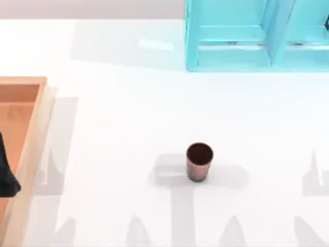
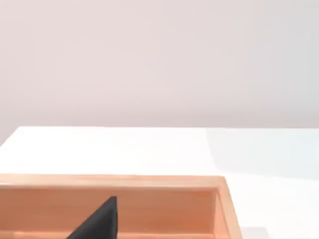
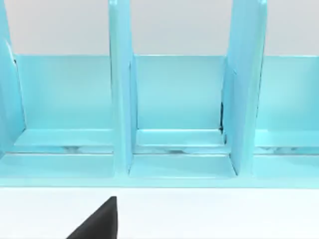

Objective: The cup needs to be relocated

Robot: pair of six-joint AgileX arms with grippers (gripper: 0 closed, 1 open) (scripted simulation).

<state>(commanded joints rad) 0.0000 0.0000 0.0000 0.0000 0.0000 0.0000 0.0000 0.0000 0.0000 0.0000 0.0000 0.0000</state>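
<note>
The cup stands upright mid-table, well right of the left gripper, whose finger spread I cannot tell.

no readable text, labels or signs

Looking like a rendered simulation test bench, not a lived-in room: spreading flat and glossy white, a table; standing at one o'clock, a turquoise divided rack; sitting at nine o'clock, a wooden tray; rising behind, a blank pale wall.
</note>
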